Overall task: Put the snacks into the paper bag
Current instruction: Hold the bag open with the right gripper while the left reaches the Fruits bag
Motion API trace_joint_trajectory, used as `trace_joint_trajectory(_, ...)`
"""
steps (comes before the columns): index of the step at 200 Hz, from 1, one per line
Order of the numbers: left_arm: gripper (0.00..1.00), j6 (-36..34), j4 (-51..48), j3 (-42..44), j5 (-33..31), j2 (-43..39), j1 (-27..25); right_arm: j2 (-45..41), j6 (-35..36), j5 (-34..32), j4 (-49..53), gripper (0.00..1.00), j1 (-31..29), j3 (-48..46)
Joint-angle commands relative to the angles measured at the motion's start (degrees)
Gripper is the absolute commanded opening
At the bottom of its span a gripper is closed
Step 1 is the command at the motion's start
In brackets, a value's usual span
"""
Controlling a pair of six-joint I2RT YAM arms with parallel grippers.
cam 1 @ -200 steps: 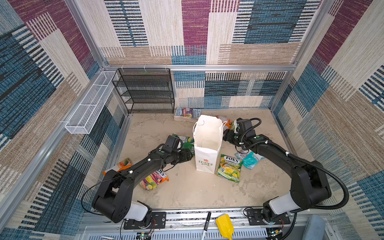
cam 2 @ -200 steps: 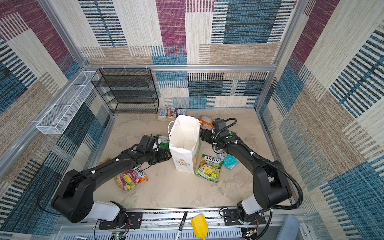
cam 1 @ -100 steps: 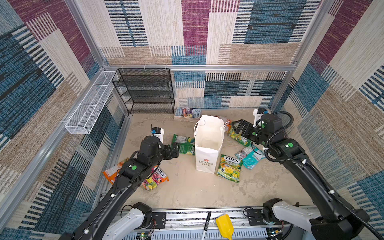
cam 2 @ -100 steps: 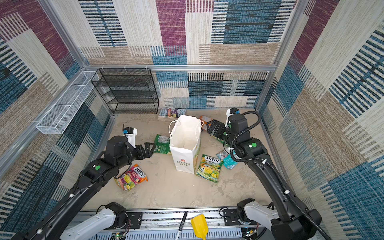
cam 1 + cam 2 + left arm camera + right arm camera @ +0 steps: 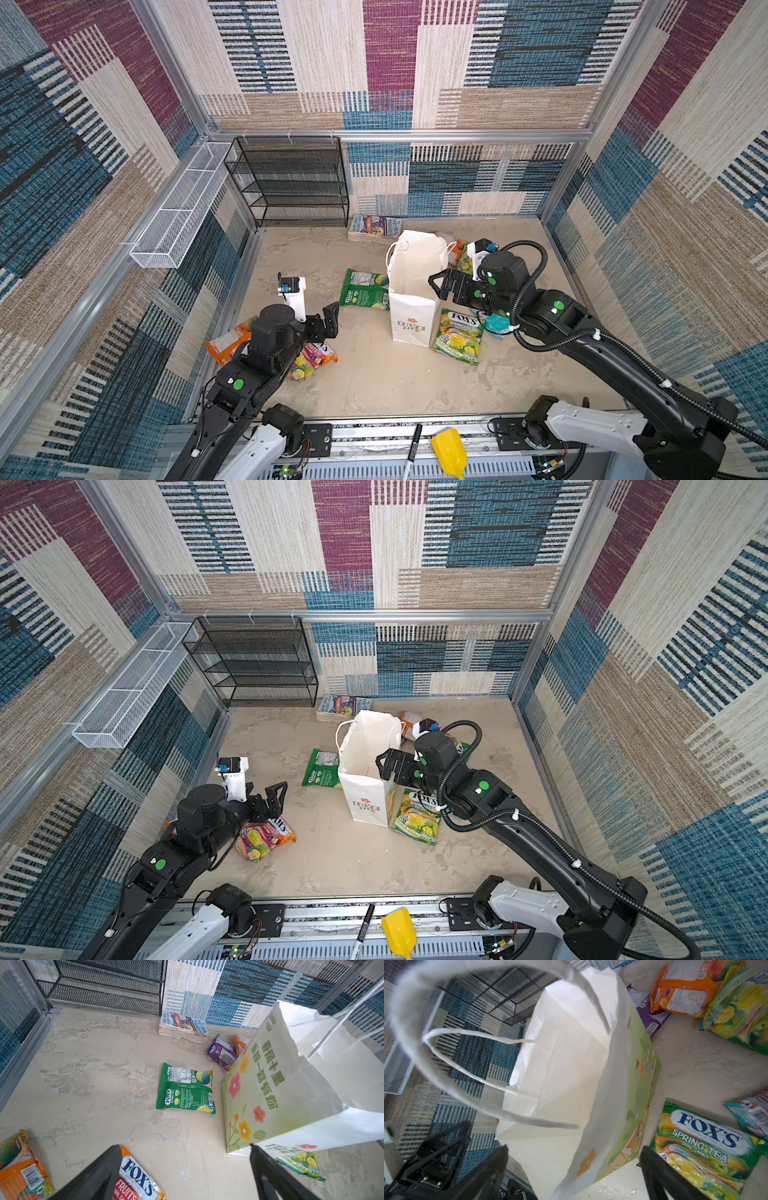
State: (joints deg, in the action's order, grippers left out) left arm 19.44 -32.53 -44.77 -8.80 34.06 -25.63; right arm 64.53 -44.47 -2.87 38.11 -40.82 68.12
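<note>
White, green-flowered paper bag [image 5: 411, 316]; green, orange, purple, possibly teal snacks [image 5: 365, 289]

"FOX'S SPRING TEA OVAL CANDY" is printed on the yellow-green packet [image 5: 702, 1142], "FOX'S FRUITS" on the multicolour packet [image 5: 135, 1180], "FOX'S SPRING TEA" on the green packet [image 5: 185, 1088], and "LIFE" plus green Chinese characters on the paper bag [image 5: 270, 1084].

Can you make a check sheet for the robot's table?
Surface: beige tabletop.
Job's things: paper bag upright, open, no snack seen inside; green packet, FOX'S Spring Tea packet, teal packet, fruits packet, orange packet lie around it.
Clutter: book at the back; marker and yellow scoop on front rail.
Grippers: left gripper and right gripper open, both empty.
Cables: black hose loops over right arm, clear of bag.
Surroundings: black mesh shelf, white wire basket.
</note>
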Motion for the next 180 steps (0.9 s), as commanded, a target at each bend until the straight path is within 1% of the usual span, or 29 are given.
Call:
trace_joint_trajectory(1,0.99,-1.5,0.4,0.6,-0.1,-0.4,0.0,3.1,-2.5,-6.6,2.5,0.95,-0.2,3.2)
trace_joint_trajectory(29,0.99,-1.8,0.3,1.1,-0.5,-0.5,0.0,7.8,-3.0,-8.5,5.6,0.79,-0.4,7.0)
trace_joint_trajectory(42,0.99,-1.5,-0.2,1.2,-0.8,-0.5,0.0,9.1,-3.2,-9.7,6.8,0.67,-0.4,8.4)
trace_joint_trajectory(61,0.99,-1.0,-1.0,1.3,-1.4,-0.6,0.0,10.3,-3.3,-10.6,8.2,0.55,-0.5,9.6)
trace_joint_trajectory(62,0.99,-0.9,-1.0,1.3,-1.4,-0.5,0.0,10.3,-3.3,-10.6,8.2,0.53,-0.5,9.5)
trace_joint_trajectory(74,0.98,-0.3,-1.4,1.5,-1.6,-0.4,0.0,10.7,-3.5,-10.7,8.4,0.43,-0.5,9.6)
trace_joint_trajectory(77,0.98,-0.2,-1.5,1.4,-1.7,-0.4,0.1,10.9,-3.5,-10.7,8.4,0.39,-0.5,9.7)
trace_joint_trajectory(81,0.98,0.1,-1.7,1.4,-2.0,-0.3,0.0,11.1,-3.6,-10.6,8.4,0.37,-0.5,9.7)
trace_joint_trajectory(83,0.98,0.3,-1.8,1.5,-2.0,-0.3,0.0,11.2,-3.7,-10.6,8.5,0.34,-0.5,9.8)
trace_joint_trajectory(109,0.96,2.1,-3.9,1.2,-3.4,0.7,0.0,12.3,-3.7,-11.1,9.4,0.18,-0.8,10.6)
trace_joint_trajectory(137,0.95,4.7,-6.2,1.2,-4.4,0.9,0.0,12.9,-3.7,-11.8,9.9,0.07,-0.9,10.9)
trace_joint_trajectory(150,0.95,7.2,-8.4,0.8,-5.9,1.1,0.1,12.8,-3.1,-12.0,9.5,0.03,-0.9,11.1)
trace_joint_trajectory(160,0.95,10.3,-11.2,0.2,-7.4,1.6,0.1,13.0,-2.5,-12.5,9.5,0.00,-0.9,11.4)
trace_joint_trajectory(169,0.94,13.9,-14.5,-0.5,-9.0,2.1,0.0,13.3,-1.8,-12.8,9.3,0.00,-0.9,11.7)
trace_joint_trajectory(180,0.98,20.1,-19.7,-1.1,-11.4,2.7,0.1,13.5,-1.1,-13.0,9.1,0.00,-0.9,12.1)
